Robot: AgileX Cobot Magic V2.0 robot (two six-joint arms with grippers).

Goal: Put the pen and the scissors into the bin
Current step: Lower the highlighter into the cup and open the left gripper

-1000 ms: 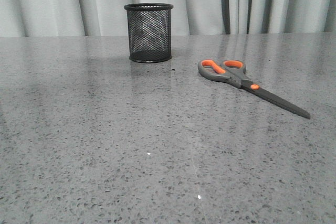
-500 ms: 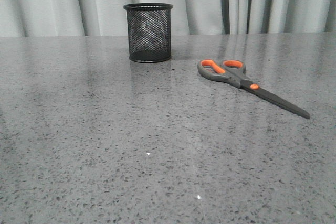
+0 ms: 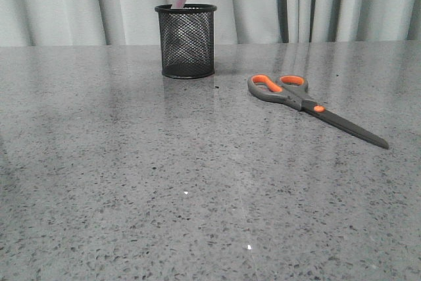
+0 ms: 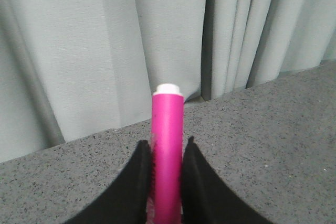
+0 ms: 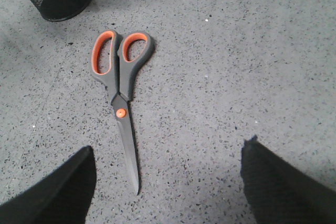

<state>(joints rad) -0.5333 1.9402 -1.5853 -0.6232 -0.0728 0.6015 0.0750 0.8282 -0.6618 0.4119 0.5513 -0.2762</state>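
Left gripper (image 4: pixel 167 182): jaws clamped on pen (image 4: pixel 167 150), pen tilted, lower end at bin (image 3: pixel 187 41) rim. Right gripper (image 5: pixel 168 182): jaws apart, above scissors (image 5: pixel 119 87). Scissors flat on table (image 3: pixel 131 182), closed, right of bin.

A grey speckled table (image 3: pixel 131 182) fills the near and middle of the scene, its polished top catching soft pale reflections. Along the far edge hangs a light grey curtain (image 3: pixel 66 4) in vertical folds, with darker creases towards the right.
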